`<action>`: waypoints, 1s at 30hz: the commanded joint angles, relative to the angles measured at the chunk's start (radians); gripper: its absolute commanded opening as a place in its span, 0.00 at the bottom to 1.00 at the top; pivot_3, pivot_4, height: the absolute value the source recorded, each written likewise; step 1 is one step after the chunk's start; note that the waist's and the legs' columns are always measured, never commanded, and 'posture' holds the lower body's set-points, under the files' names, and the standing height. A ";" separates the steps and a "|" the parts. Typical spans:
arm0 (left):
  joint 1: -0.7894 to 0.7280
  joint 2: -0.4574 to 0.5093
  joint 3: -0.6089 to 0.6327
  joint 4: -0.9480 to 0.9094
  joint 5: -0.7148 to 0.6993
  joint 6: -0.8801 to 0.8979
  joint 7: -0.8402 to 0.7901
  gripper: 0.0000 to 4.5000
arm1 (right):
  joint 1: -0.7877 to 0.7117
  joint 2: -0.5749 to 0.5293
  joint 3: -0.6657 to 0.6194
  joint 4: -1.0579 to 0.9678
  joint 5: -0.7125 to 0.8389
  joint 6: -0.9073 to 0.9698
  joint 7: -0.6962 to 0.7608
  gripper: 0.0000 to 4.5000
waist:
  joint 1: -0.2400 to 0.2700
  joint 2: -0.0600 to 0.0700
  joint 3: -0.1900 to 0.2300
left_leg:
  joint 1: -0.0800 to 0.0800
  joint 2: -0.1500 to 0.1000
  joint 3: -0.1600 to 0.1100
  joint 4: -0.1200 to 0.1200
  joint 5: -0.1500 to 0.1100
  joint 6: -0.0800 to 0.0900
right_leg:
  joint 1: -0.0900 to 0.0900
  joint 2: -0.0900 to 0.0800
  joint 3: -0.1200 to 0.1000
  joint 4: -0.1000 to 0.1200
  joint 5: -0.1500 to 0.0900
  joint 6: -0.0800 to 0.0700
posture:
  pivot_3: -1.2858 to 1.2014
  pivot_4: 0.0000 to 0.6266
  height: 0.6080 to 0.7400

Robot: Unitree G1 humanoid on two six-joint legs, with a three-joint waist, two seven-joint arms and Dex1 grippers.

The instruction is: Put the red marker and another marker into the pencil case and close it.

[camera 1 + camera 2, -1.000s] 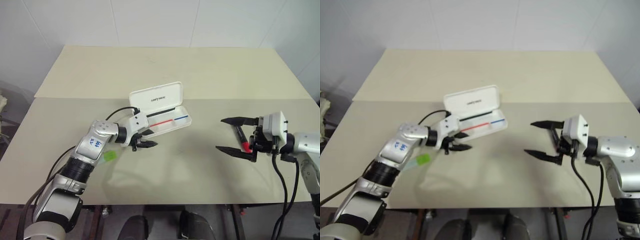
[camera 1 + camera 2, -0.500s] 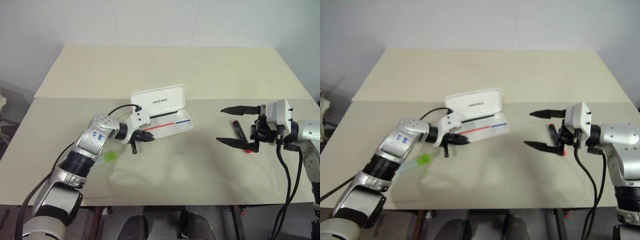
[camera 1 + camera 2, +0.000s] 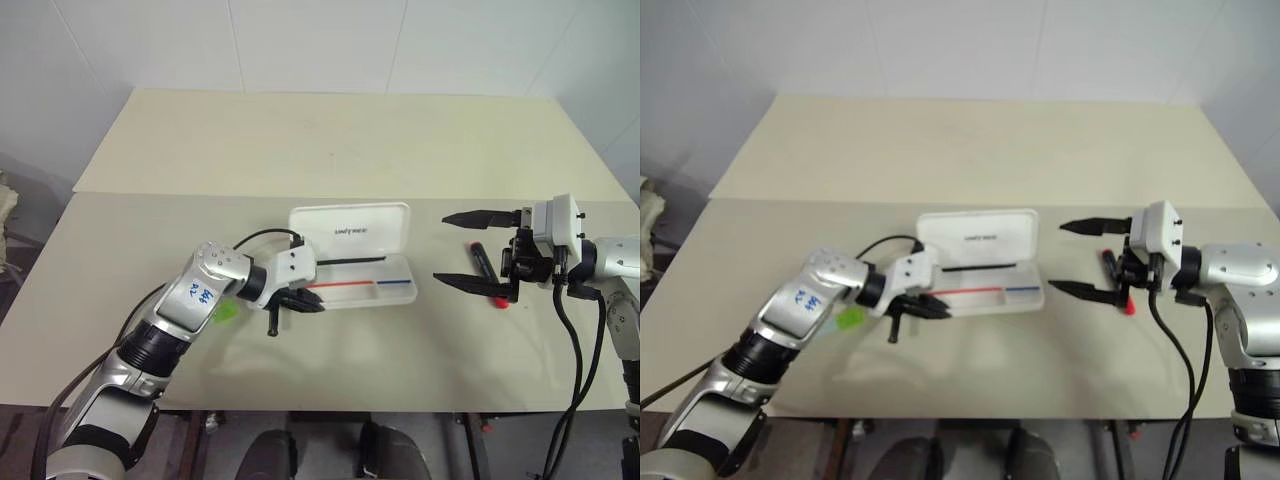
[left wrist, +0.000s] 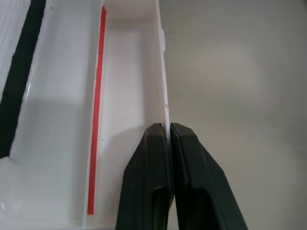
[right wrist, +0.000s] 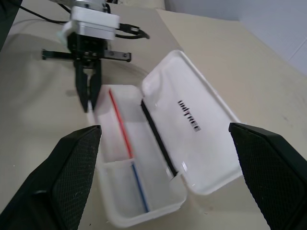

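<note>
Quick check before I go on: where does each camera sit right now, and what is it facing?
Left and right eye views: on the head, looking forward and down over the table; both arms show, the left gripper at the pencil case, the open right gripper above the red marker.
Left wrist view: along the shut left gripper, pinching the case's front wall.
Right wrist view: between the right gripper's fingers, across the open case to the left gripper.
Shared: the pencil case is in all views.

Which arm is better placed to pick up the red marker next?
Right. The right gripper hangs open just above the red marker, which lies on the table. The left gripper is shut on the pencil case front wall.
</note>
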 commanded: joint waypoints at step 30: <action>0.048 -0.023 0.018 -0.127 -0.117 0.132 0.028 0.99 | -0.005 0.024 -0.004 -0.059 0.003 0.019 -0.037 1.00 | -0.009 0.000 0.000 | -0.001 0.001 -0.001 0.006 0.000 0.000 | 0.000 0.000 0.001 0.004 0.000 0.000 | 0.52 0.24 1.00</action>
